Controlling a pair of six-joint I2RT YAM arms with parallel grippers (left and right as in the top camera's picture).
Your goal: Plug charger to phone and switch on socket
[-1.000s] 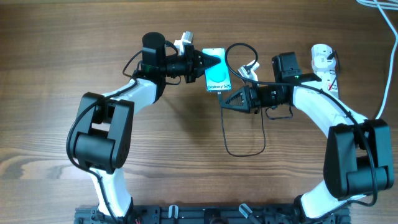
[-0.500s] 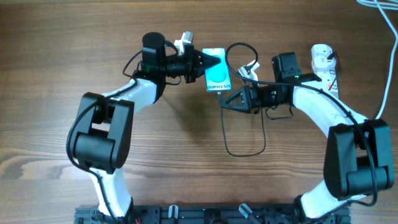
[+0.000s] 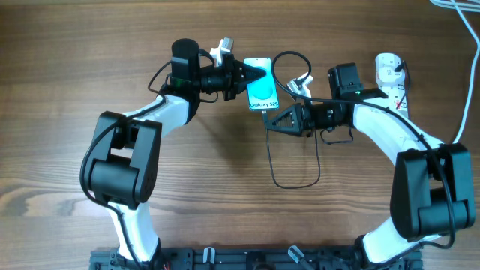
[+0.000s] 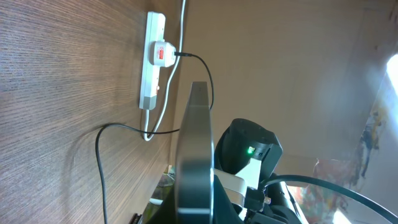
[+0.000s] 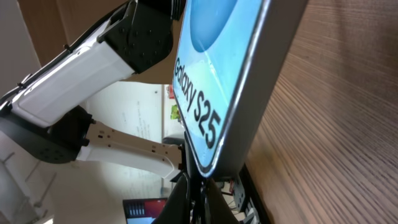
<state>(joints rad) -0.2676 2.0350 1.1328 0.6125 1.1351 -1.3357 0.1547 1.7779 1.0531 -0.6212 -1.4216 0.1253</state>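
Slim phone (image 3: 262,95) gripped at a wood-grain surface (image 3: 225,195)
The left claw (image 3: 251,75) clamps the flat glossy phone at 12 o'clock; the right claw (image 3: 268,121) pinches the thin black charger (image 3: 272,161) at its lower edge; the white plastic socket (image 3: 391,75) lies at 2 o'clock.

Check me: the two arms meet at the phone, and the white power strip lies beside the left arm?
Not quite: the power strip lies beside the right arm, as the overhead view shows; the arms do meet at the phone.
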